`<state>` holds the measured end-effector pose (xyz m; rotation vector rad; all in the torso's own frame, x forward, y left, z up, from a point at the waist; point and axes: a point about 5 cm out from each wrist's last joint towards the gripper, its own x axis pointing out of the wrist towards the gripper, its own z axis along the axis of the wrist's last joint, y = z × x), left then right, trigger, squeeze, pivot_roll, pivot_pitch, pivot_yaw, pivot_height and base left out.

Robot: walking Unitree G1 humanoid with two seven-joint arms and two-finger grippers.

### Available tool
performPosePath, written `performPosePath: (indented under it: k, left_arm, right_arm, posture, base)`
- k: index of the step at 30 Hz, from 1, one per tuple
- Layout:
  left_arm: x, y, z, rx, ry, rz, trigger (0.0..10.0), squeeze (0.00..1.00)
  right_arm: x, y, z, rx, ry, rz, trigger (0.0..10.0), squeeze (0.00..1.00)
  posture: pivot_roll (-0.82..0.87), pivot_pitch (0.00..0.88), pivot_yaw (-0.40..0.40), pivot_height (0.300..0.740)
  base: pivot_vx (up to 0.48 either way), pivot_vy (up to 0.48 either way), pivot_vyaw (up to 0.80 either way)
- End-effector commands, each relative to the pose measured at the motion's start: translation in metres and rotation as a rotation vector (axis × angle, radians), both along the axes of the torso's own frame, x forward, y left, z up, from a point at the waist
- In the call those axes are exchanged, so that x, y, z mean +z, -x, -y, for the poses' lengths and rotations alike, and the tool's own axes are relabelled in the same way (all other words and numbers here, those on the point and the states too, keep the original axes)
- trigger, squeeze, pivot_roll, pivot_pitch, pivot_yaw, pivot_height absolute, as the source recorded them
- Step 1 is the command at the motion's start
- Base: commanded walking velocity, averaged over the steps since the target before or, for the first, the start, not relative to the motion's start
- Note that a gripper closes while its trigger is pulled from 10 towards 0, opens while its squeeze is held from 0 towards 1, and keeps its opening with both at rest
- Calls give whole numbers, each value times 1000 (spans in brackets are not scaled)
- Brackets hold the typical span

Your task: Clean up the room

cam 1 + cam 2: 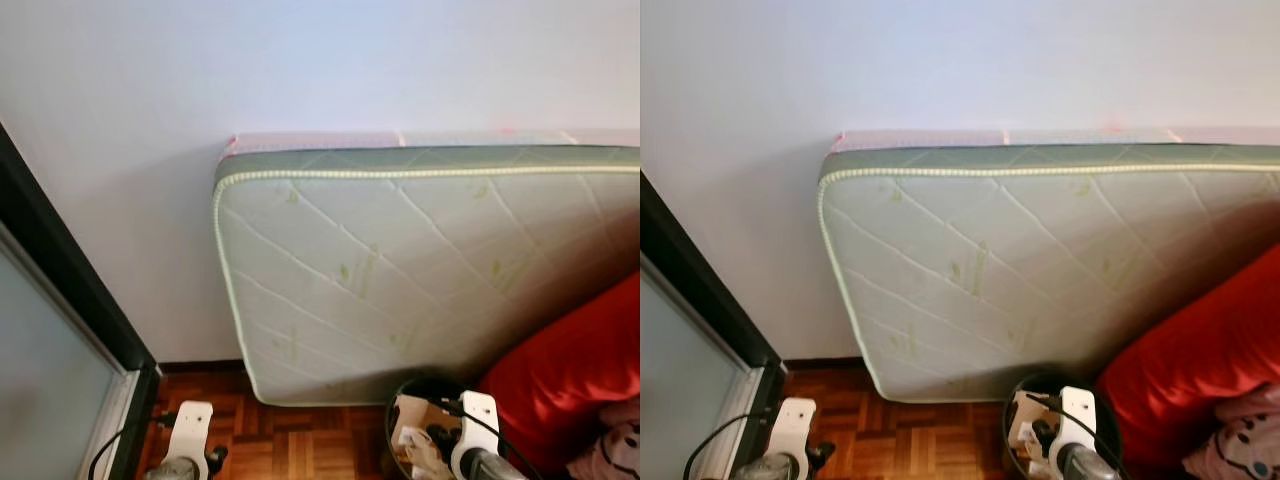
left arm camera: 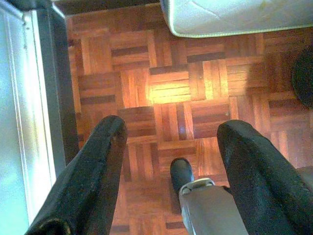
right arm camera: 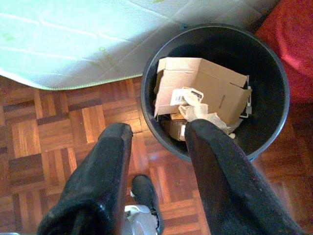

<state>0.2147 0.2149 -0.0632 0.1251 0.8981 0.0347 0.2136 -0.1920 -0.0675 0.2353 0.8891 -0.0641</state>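
Right wrist view: the right gripper (image 3: 156,142) (fingers spread) is being held above the black bin (image 3: 274,73), just beside the mattress (image 3: 73,44).

Left gripper (image 2: 171,142) fingers are spread too.

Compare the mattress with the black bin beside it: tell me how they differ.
The mattress is pale, quilted and flat, standing on edge against the wall; the black bin is dark, round and upright on the parquet floor. The mattress is far larger than the bin. The bin holds torn cardboard and crumpled paper; the mattress holds nothing. Both rest on the floor.
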Motion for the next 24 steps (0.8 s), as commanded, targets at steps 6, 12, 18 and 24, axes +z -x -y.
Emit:
performPosePath:
  k: [6, 12, 18, 24]
  left_arm:
    - [-2, 3, 0, -4, -8, -12, 10000, 0]
    - [-2, 3, 0, -3, -7, -11, 10000, 0]
    - [-1, 2, 0, -1, -7, -9, 10000, 0]
    - [-1, 1, -1, 6, -9, -4, 10000, 0]
  right_arm:
    - [-1, 1, 2, -7, 5, -9, 10000, 0]
    - [0, 1, 1, -8, 5, -7, 10000, 0]
    - [6, -6, 5, -41, 56, 92, 10000, 0]
    - [16, -15, 7, 12, 125, 223, 10000, 0]
  posture:
    - [2, 0, -46, 740]
    - [1, 0, -44, 740]
    - [2, 0, -43, 740]
    - [-8, 0, -44, 740]
  base:
    - [0, 0, -775]
    - [0, 0, -775]
    - [0, 0, -258]
    - [0, 0, 0]
